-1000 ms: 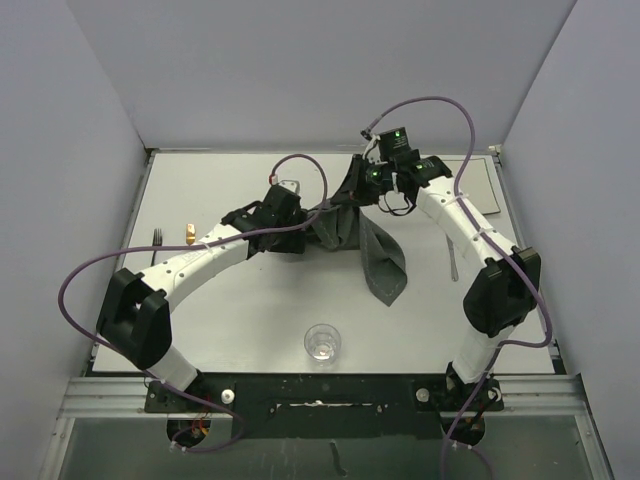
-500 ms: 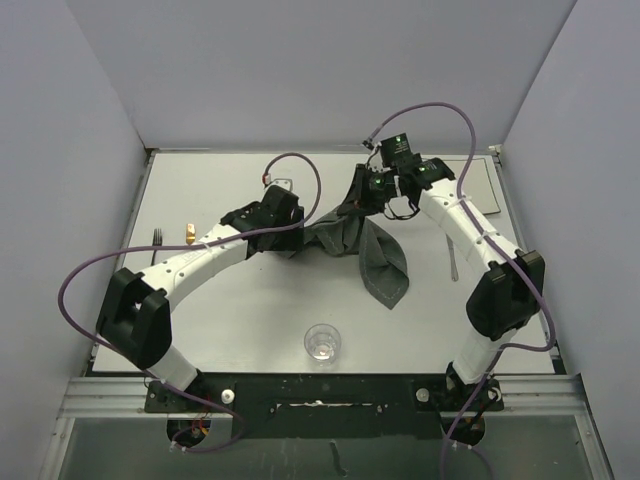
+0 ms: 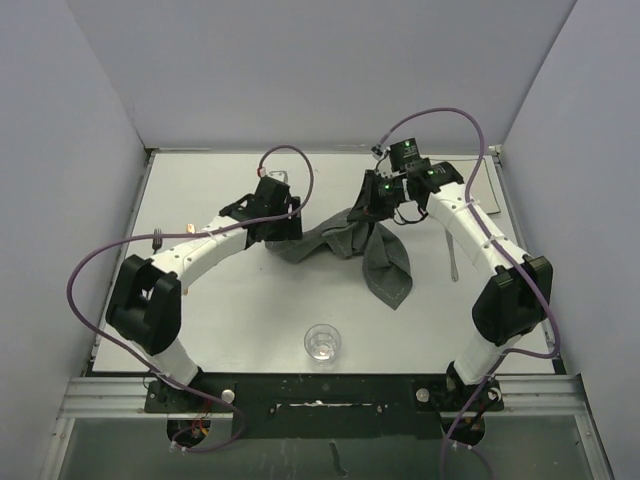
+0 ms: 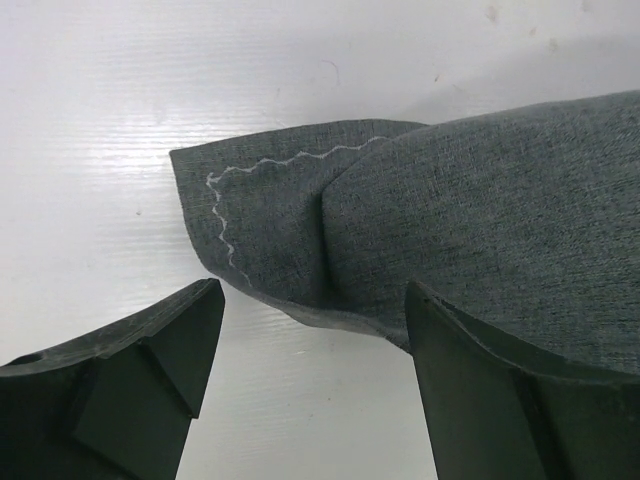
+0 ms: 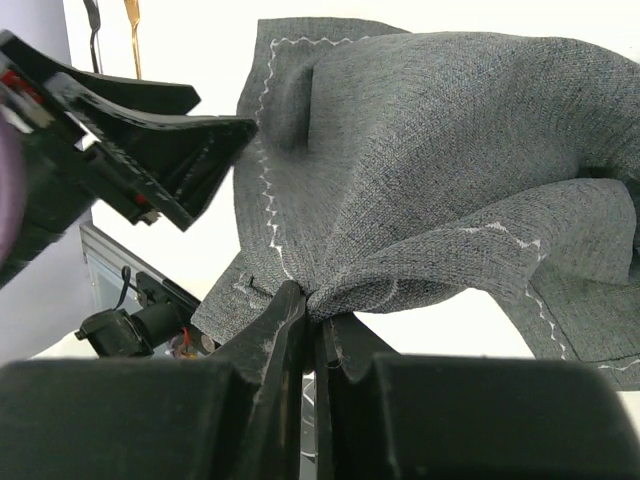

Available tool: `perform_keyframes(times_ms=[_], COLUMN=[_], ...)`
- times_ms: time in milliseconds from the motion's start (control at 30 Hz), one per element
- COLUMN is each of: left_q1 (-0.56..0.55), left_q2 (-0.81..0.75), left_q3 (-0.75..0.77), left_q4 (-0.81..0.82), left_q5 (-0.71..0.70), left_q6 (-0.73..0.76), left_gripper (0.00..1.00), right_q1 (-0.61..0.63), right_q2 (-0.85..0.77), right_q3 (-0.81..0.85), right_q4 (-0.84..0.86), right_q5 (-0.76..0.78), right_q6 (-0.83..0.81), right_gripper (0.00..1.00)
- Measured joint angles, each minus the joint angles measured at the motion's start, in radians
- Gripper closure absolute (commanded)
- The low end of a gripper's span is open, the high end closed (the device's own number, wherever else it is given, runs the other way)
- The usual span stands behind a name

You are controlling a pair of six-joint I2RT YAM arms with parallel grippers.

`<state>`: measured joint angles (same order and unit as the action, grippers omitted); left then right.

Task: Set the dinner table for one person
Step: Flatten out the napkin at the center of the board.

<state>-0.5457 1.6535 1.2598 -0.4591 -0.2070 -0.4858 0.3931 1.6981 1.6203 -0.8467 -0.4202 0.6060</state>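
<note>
Top external view: the dinner table [image 3: 230, 300] is the wide white top under both arms, and all other things are laid on it. At its far left a fork [image 3: 157, 238] is seen, well apart from the work. Next, the left gripper [image 4: 315, 298] is held low over the table with its fingers spread wide; nothing is pinched between them. In the left wrist view a stitched corner of the grey placemat [image 4: 300, 215] is found straight ahead of the gap between these fingers, curled and not flat on the table. From this corner the placemat is seen running to the right across the middle of the table, crumpled and partly lifted, so its long axis is judged to run left to right between the two grippers. A glass [image 3: 322, 342] is standing near the front edge, apart from the cloth. At the right end, the fingers of the right gripper [image 5: 316, 308] are pressed together on a bunched fold of the placemat, which is raised there above the table. Further right a knife [image 3: 453, 262] is lying. The free corner is nearer to the left arm, and it lies forward of the open fingers; an advance along that line is judged to be needed before a pinch.
</note>
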Motion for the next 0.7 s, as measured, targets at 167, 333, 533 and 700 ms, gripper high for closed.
perform_keyframes(times_ms=[167, 333, 533, 700], left_q1=[-0.023, -0.028, -0.021, -0.021], left_q2=[0.030, 0.014, -0.055, -0.075], left_q3=[-0.006, -0.024, -0.028, -0.032], left_q4=[0.004, 0.015, 0.010, 0.014], left_q5=[0.029, 0.029, 0.036, 0.064], left_q6=[-0.005, -0.002, 0.019, 0.023], left_gripper=[0.27, 0.26, 0.25, 0.25], right_q1=[-0.017, -0.034, -0.040, -0.040], right_q2=[0.000, 0.000, 0.006, 0.020], right_q3=[0.000, -0.002, -0.017, -0.027], right_q4=[0.000, 0.000, 0.000, 0.001], right_q5=[-0.001, -0.002, -0.005, -0.014], right_q6=[-0.008, -0.019, -0.023, -0.022], right_gripper=[1.00, 1.00, 1.00, 1.00])
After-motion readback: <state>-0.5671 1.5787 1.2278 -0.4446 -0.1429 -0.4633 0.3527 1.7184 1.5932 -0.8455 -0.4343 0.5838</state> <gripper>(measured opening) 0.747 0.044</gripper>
